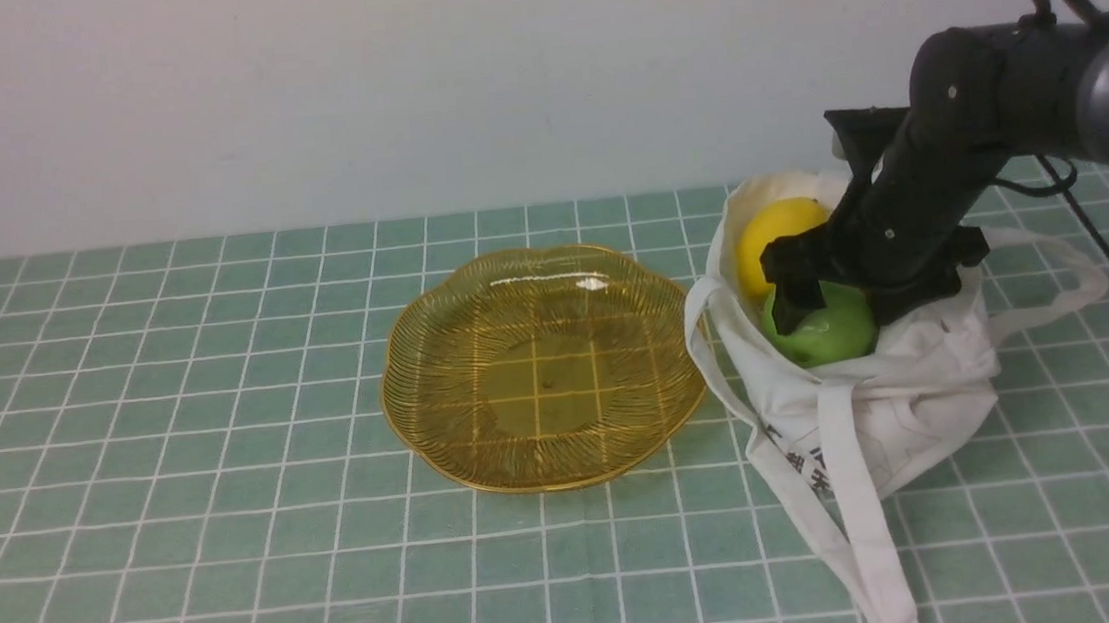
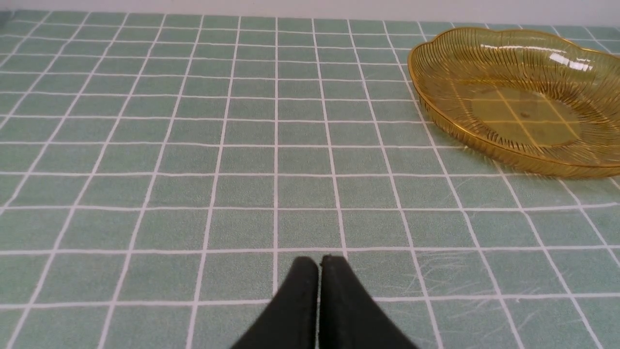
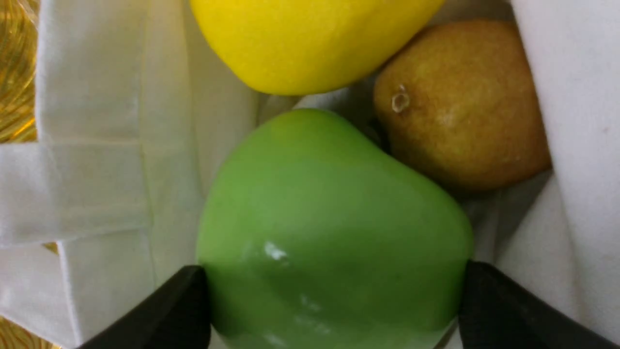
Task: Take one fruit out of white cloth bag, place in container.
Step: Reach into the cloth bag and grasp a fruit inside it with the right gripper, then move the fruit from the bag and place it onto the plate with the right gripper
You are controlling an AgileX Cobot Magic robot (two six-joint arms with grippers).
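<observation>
apple [image 3: 334, 218] in bag [image 1: 884, 403] mouth, lemon [image 3: 310, 39] and brown fruit [image 3: 460, 106] crowded beside it. right gripper [image 3: 334, 276] straddles apple, fingers [image 3: 184, 310] against both flanks; still open, not yet clamped on it. step in hand, by judgement: lift out. best pulled straight up, slowly, so cloth edge and strap don't snag and drag bag. glossy skin may slip, so grip must be firm. dish [image 1: 544, 368] sits just beside bag, on robot's left. left gripper [image 2: 318, 264] fingers together, holding nothing, low over table [image 2: 145, 145].
</observation>
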